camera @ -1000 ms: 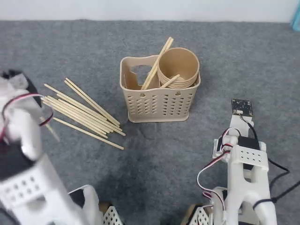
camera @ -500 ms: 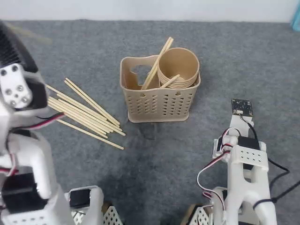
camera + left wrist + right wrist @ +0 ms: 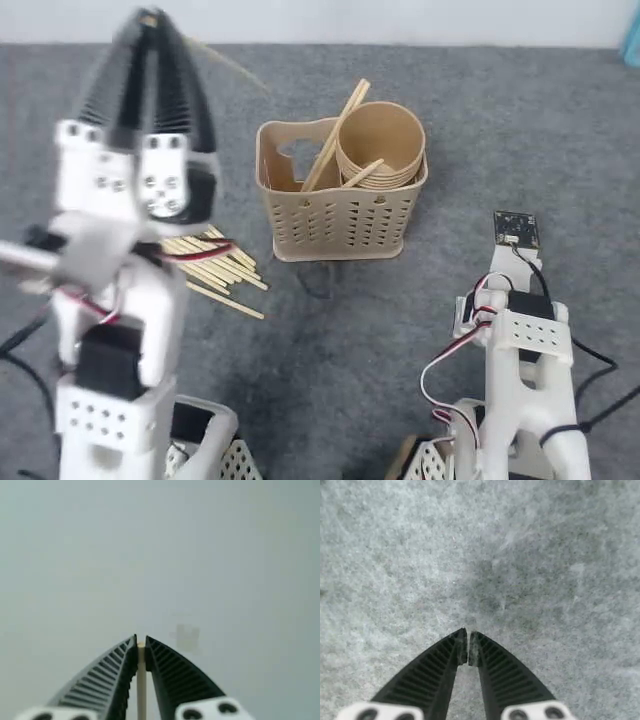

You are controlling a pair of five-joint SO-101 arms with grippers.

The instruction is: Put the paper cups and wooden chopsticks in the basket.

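Note:
The beige slotted basket (image 3: pixel 340 220) stands mid-table with stacked paper cups (image 3: pixel 380 140) in its right part and a few wooden chopsticks (image 3: pixel 335 130) leaning in it. More chopsticks (image 3: pixel 215 265) lie in a loose pile on the carpet to its left, partly hidden by my left arm. My left gripper (image 3: pixel 150 18) (image 3: pixel 140 642) is raised high to the left of the basket, shut on one chopstick (image 3: pixel 141 680) whose far end (image 3: pixel 230 65) points toward the basket. My right gripper (image 3: pixel 468 632) is shut with nothing in it, just above bare carpet.
Grey carpet (image 3: pixel 480 120) covers the table, with a pale wall along the far edge. My right arm (image 3: pixel 520 335) stands folded at the front right, well apart from the basket. Open carpet lies between the basket and the front edge.
My left arm has risen from the left edge and swung right toward the basket, carrying a chopstick. The right arm, basket and cups have not moved.

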